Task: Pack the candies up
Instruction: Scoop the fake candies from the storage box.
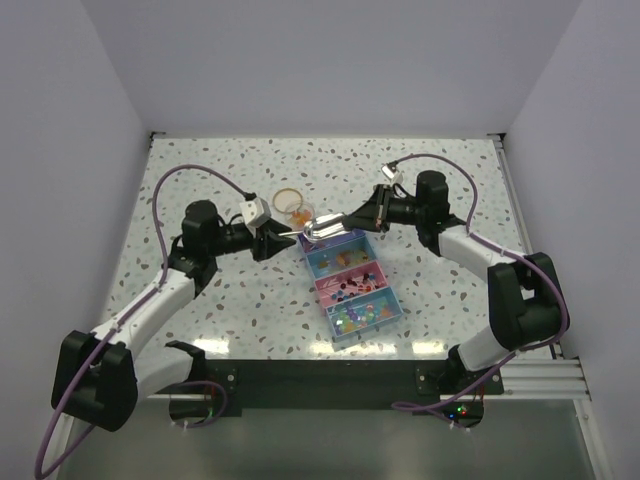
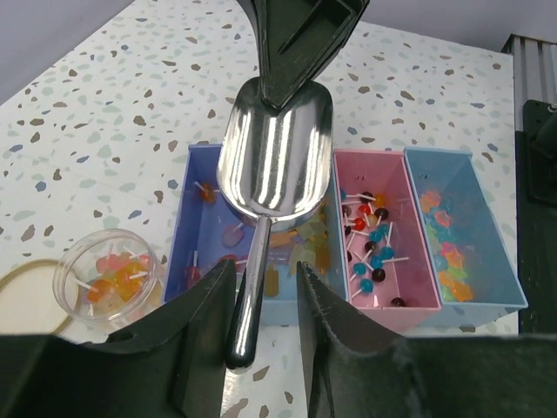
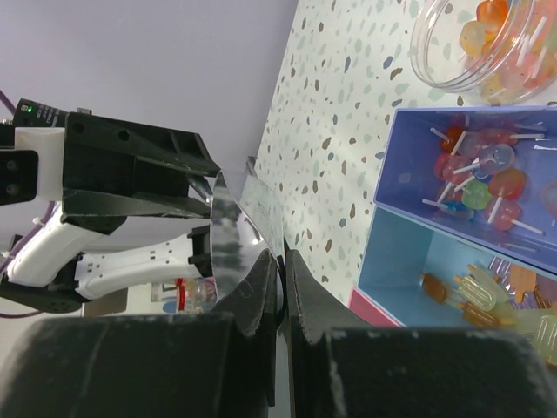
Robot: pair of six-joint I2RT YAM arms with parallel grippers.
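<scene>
- Left wrist view: left gripper [image 2: 261, 283] stood part open, fingers [image 2: 202, 324] either side of the scoop [image 2: 274, 157] handle, narrow gaps showing.
- Right wrist view showed the right gripper [image 3: 280, 266] pinched tight on the scoop's rim.
- Candies [image 2: 372, 248] lay in the box [image 2: 196, 209] compartments; some in the jar [image 2: 104, 279] just beside.
</scene>
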